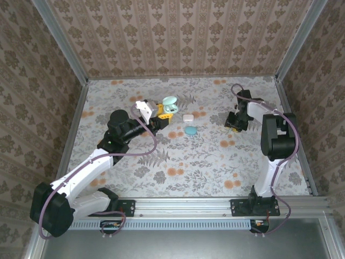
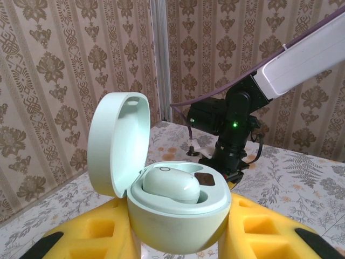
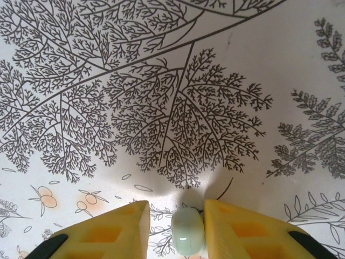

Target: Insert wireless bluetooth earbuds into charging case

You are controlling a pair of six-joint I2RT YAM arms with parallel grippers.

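The charging case [image 2: 178,216], pale green, stands open with its lid [image 2: 116,143] tipped up to the left. My left gripper [image 2: 178,229] is shut on its lower half, one yellow finger on each side. One earbud [image 2: 170,183] lies in the case beside a bare socket with a dark patch [image 2: 205,179]. From above, the held case [image 1: 170,106] hovers over the middle of the table. My right gripper [image 3: 176,216] points down at the table, and a second pale green earbud [image 3: 188,231] lies between its fingers. It touches the right finger [image 3: 237,226], with a gap to the left one. From above, the right gripper [image 1: 233,123] is at the table's right.
A small white rounded-square item [image 1: 188,117] and a teal-blue oval piece [image 1: 190,130] lie on the floral table between the two grippers. Patterned walls close the table off at the back and sides. The right arm [image 2: 232,129] stands across from the left wrist camera.
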